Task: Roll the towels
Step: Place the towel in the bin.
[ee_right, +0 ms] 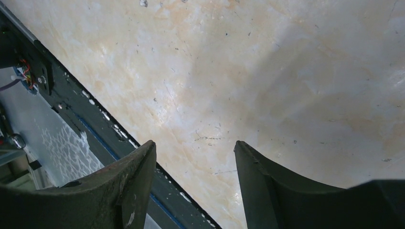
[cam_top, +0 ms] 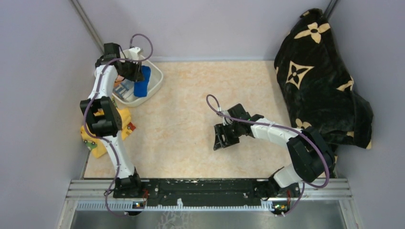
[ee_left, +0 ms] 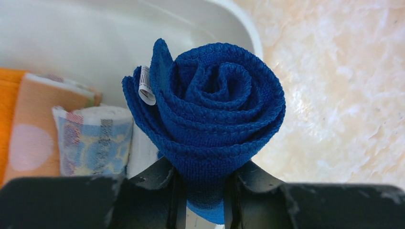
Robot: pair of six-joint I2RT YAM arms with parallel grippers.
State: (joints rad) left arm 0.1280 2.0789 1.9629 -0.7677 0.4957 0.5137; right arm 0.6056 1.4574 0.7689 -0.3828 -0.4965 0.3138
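Pale lavender walls (cam_top: pixel 43 71) close the cell at the left, back and right, and a beige marbled tabletop (cam_top: pixel 191 86) is bounded at its near edge by a black mounting rail (cam_top: pixel 200 186). The widest open room lies across the middle and back of the table, between the white plastic bin (cam_top: pixel 154 89) in the far left corner and the large black blanket with cream flower motifs (cam_top: pixel 317 81) heaped against the right wall.

A yellow printed cloth (cam_top: pixel 101 139) lies at the left edge, partly covered by the left arm.

The solid royal blue towel (ee_left: pixel 215 119) is wound into a tight spiral with a small white label at its edge. Its lower end is clamped between the closed jaws of the left gripper (ee_left: pixel 203 195), at the right-hand side of the bin, close to the rim. Whether the roll touches the bin floor cannot be told.

Inside the bin, a rolled towel patterned in pale blue, cream and pinkish red (ee_left: pixel 93 140) stands to the left of the blue one. An orange cloth with a pale spot (ee_left: pixel 28 138) is cut off at the wrist view's left edge. A white strip between the two rolls is too hidden to be identified.

The right gripper (ee_right: pixel 196 183) hangs over bare tabletop near the centre, its jaws parted with nothing between them. Fine scratches and dark specks are seen on the surface beneath it.
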